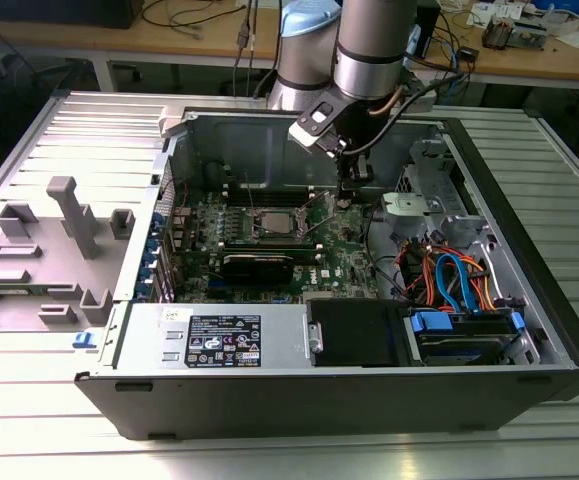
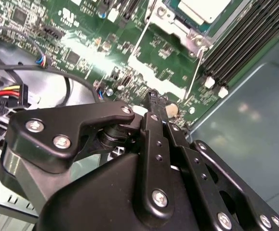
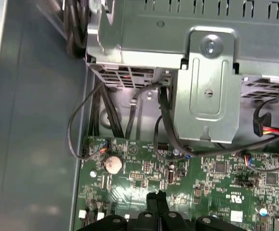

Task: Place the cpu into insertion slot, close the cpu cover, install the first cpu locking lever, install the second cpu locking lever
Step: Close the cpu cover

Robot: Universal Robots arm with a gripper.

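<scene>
The cpu (image 1: 274, 224) lies with its silver top up in the insertion slot (image 1: 257, 213) in the middle of the motherboard; its pale top (image 2: 201, 8) also appears in the second wrist view. A silvery cpu cover (image 2: 164, 15) frames it. Two thin wire levers (image 2: 138, 43) (image 2: 193, 74) stick out from the socket's side toward the gripper. My gripper (image 1: 352, 200) hangs over the board at the exterior view's right of the socket, a few centimetres from it. Its black fingers are shut together with nothing between them in both wrist views (image 2: 153, 97) (image 3: 156, 196), the tips just above the green board.
Black memory slots (image 2: 235, 43) run beside the socket. A metal drive bracket (image 3: 206, 86) and black cables (image 3: 81, 125) stand close beyond the gripper. A coin cell (image 3: 112, 164) sits on the board. Coloured cables (image 1: 449, 275) and the power supply (image 1: 219, 340) fill the case's front. Grey fixtures (image 1: 69, 215) stand outside.
</scene>
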